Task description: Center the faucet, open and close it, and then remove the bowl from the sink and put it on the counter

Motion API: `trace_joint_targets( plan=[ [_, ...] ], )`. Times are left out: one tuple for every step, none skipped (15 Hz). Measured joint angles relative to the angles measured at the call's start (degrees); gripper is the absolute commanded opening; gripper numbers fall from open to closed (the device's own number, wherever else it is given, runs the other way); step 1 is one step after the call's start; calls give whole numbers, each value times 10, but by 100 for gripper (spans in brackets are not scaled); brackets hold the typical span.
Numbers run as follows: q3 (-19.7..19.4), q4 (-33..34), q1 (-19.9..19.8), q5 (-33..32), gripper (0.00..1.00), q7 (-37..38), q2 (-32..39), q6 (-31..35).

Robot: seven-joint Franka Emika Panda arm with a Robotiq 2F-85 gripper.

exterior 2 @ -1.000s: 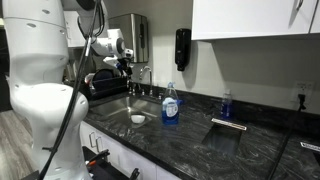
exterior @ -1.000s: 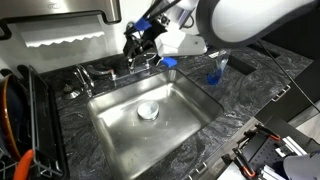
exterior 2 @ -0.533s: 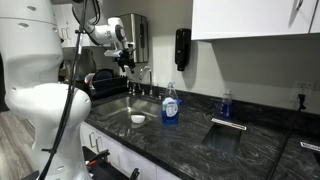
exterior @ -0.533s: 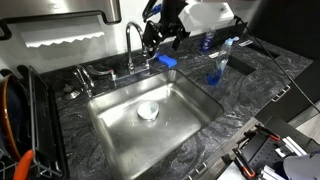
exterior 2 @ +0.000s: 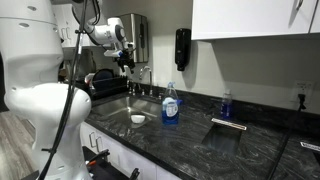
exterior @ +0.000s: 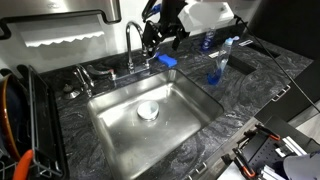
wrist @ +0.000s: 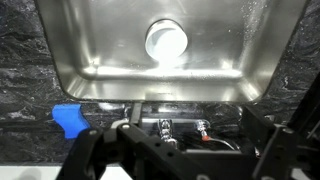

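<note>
The faucet [exterior: 131,45] [exterior 2: 141,76] stands at the back rim of the sink [exterior: 120,140] [exterior 2: 112,108]. The white bowl [exterior: 148,110] [exterior 2: 138,118] [wrist: 166,40] lies over the drain. My gripper [exterior: 160,40] [exterior 2: 125,57] [wrist: 190,155] hangs open just beside the top of the faucet, touching nothing. In the wrist view its dark fingers [wrist: 90,155] frame the chrome faucet [wrist: 132,110] and the fittings below. The counter [exterior: 240,105] [exterior 2: 200,130] [wrist: 25,70] surrounds the basin.
A blue sponge [exterior: 168,62] [wrist: 68,118] lies on the back rim beside the faucet. A blue soap bottle [exterior: 215,72] [exterior 2: 171,105] stands near the sink's edge. A dish rack [exterior: 20,120] sits beside the basin. A second blue bottle [exterior 2: 226,105] stands farther along.
A second ago my gripper was lower, right at the faucet; it has risen and moved aside, uncovering the spout. It has held still for the last half second.
</note>
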Motion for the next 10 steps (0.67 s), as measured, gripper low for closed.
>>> trace_joint_targets(
  plan=[
    [0, 0, 0, 0, 100, 0, 0, 0],
    [-1, 0, 2, 0, 100, 0, 1, 0],
    [-2, 0, 5, -1, 100, 0, 3, -1],
    [-3, 0, 8, -3, 100, 3, 7, -2],
    [-3, 1, 12, -6, 100, 10, 13, -4],
    [-4, 0, 16, -14, 100, 22, 21, -5],
    [-6, 1, 20, -25, 100, 39, 29, -7],
    [-8, 1, 24, -43, 100, 62, 36, -10],
    [-13, 1, 28, -72, 100, 96, 42, -18],
    [-18, 1, 31, -103, 100, 131, 45, -28]
  ],
)
